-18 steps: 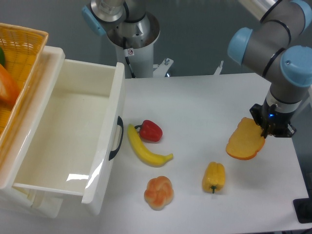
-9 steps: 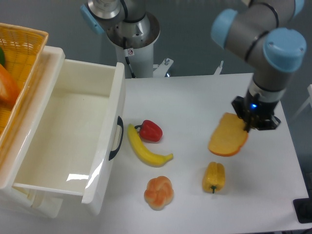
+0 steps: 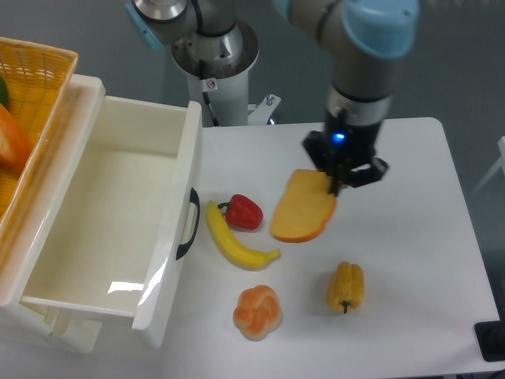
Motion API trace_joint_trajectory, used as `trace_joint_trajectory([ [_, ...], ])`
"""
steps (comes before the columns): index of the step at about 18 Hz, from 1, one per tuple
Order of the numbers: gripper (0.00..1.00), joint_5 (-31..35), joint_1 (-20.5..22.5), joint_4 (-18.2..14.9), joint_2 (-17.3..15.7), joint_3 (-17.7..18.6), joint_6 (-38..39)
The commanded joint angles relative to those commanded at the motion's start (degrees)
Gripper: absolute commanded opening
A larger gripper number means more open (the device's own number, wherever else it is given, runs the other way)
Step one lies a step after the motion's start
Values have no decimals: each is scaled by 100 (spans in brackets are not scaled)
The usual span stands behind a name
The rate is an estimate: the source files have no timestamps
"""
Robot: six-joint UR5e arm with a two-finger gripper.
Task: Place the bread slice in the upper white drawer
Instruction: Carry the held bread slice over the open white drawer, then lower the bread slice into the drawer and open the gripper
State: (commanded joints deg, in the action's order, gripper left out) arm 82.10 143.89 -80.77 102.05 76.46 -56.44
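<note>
Pinching the flat, round-topped bread slice (image 3: 303, 208), jaws closed.

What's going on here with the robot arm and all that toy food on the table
The arm's pincer is shut on the top edge of a flat yellow-orange toy bread slice, holding it above the white table, just right of a red pepper and a yellow banana. The large glossy white drawer with a black handle sits open at the left, with nothing visible inside. The slice is not yet over it.
</note>
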Motion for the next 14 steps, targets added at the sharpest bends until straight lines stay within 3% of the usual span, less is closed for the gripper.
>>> trace_joint_trajectory([
  [5, 0, -510, -194, -9, -396, 0, 572],
  [10, 0, -502, -703, -17, -457, 9, 1195],
  [14, 0, -458, -1099, 0, -466, 254, 1496],
])
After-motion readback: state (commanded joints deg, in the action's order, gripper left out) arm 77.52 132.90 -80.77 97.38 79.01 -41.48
